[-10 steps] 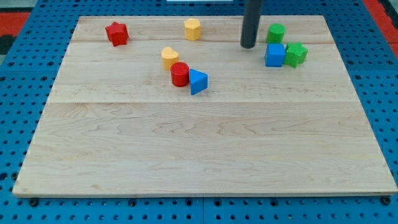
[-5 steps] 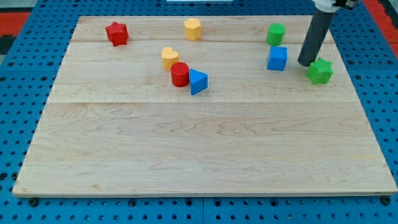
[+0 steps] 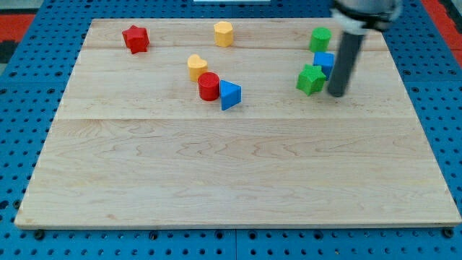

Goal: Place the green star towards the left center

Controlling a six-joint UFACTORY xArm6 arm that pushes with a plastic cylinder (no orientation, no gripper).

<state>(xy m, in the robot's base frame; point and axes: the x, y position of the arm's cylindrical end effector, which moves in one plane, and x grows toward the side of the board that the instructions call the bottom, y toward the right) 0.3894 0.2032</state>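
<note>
The green star lies on the wooden board at the upper right, touching the lower left of a blue cube. My tip is just to the view's right of the star, a small gap apart, below the cube. A green cylinder-like block stands above the cube.
A red cylinder sits between a yellow block and a blue triangle near the top centre. A red star is at the top left. A yellow hexagonal block is at the top centre.
The green star has moved to the view's left, from right of the blue cube to its lower left. My tip has swung around to the star's right side and followed it left.
</note>
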